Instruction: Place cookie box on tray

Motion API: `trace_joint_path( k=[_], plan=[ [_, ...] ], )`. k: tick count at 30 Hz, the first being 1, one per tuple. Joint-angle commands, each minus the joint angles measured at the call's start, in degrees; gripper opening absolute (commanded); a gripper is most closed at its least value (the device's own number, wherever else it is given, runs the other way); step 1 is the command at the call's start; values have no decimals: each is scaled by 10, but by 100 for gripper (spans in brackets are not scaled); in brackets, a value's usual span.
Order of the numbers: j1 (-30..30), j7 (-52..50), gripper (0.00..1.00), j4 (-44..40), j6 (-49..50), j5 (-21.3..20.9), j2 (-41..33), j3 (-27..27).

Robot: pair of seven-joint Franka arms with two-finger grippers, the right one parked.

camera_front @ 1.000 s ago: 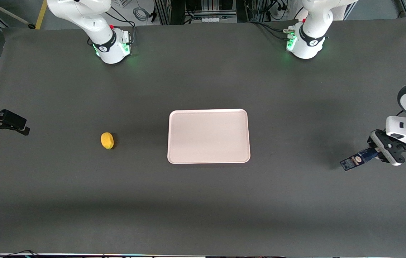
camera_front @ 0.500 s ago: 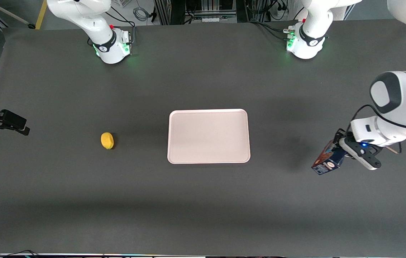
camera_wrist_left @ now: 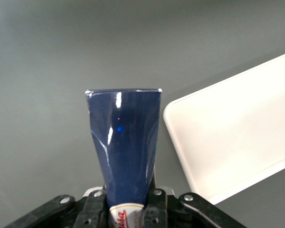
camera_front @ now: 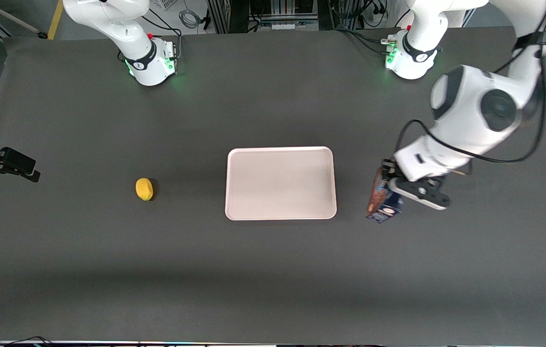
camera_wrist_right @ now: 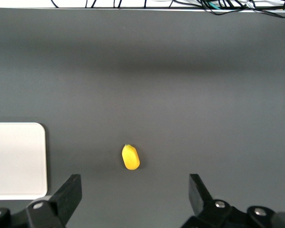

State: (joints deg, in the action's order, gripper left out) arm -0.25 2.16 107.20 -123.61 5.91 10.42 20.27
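Yellow lump (camera_front: 144, 189) — on dark table (camera_front: 273, 279).

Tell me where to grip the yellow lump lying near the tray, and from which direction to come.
Grip the yellow lump across its narrower middle, coming straight down from above. It lies low and alone on the table, apart from the tray, so probably nothing blocks that approach. The gripper, beside the tray toward the working arm's end, is shut on the cookie box.

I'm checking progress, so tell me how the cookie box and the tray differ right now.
The cookie box is dark navy and narrow; the tray is pale pink and far larger. The box is held in the gripper beside the tray, toward the working arm's end; the tray lies flat on the table. Both are rectangular.
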Motion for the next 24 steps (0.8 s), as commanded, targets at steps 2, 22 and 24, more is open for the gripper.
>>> trace_joint_path(
  k=[2, 22, 24],
  plan=[
    [-7, -204, 28, -9, 12, -34, -4, 63],
    [-38, -471, 29, 8, -42, -172, 97, 146],
    [-41, -478, 29, 12, -56, -173, 106, 145]
  ],
)
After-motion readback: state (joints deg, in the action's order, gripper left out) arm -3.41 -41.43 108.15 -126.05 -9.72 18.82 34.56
